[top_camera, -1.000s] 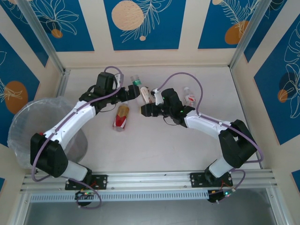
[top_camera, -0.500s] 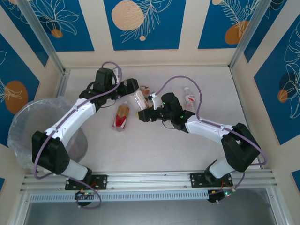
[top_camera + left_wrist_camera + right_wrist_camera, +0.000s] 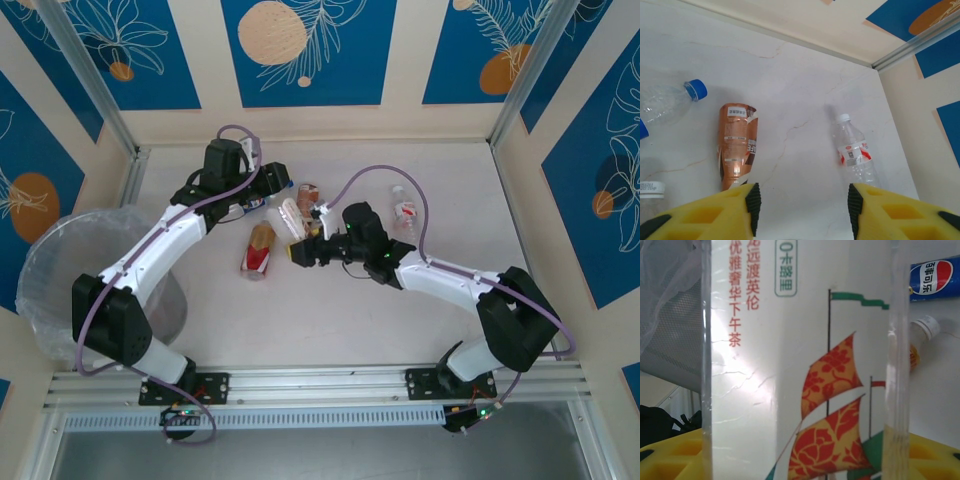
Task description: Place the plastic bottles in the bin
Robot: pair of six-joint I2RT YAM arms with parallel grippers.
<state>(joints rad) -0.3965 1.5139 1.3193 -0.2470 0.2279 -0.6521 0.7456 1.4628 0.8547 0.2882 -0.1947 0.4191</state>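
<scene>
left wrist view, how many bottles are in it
4, one barely in frame: blue-capped clear bottle upper left, brown-label bottle beside it, red-white-label bottle right, white-capped one bottom left. More may be hidden.

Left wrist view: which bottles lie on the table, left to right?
Clear plastic bottle with a blue cap → brown-labelled plastic bottle → clear plastic bottle with a white cap and red-white label.
</scene>
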